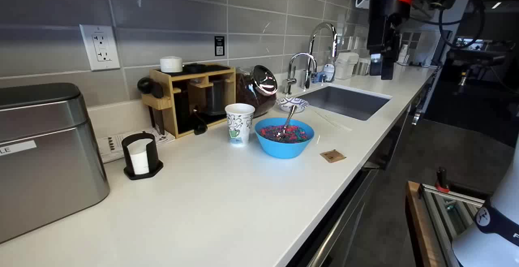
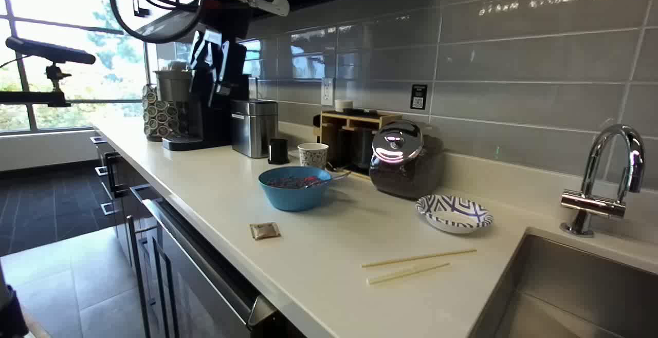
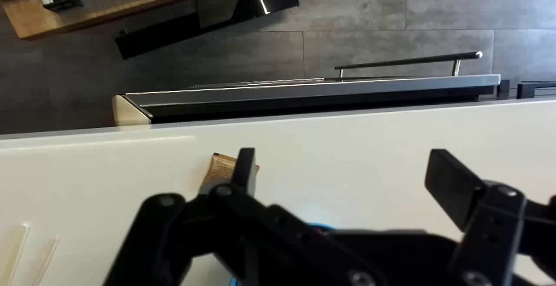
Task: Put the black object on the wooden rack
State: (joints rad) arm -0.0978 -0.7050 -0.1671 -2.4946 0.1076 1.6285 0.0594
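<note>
Nothing of the task looks done: the black cup (image 1: 151, 153) with the white patch stands upright on the bench (image 1: 211, 206), toward the back edge, beside the metal bin (image 1: 52, 153) and near the wooden rack (image 1: 172, 113) but apart from it. The gripper (image 3: 343, 171) hangs well above the bench, the front edge showing beyond it in the wrist view, its jaws spread wide and nothing held between them. So the whole job seems left: reaching the cup, closing on it, lifting it and setting it down on the rack.
</note>
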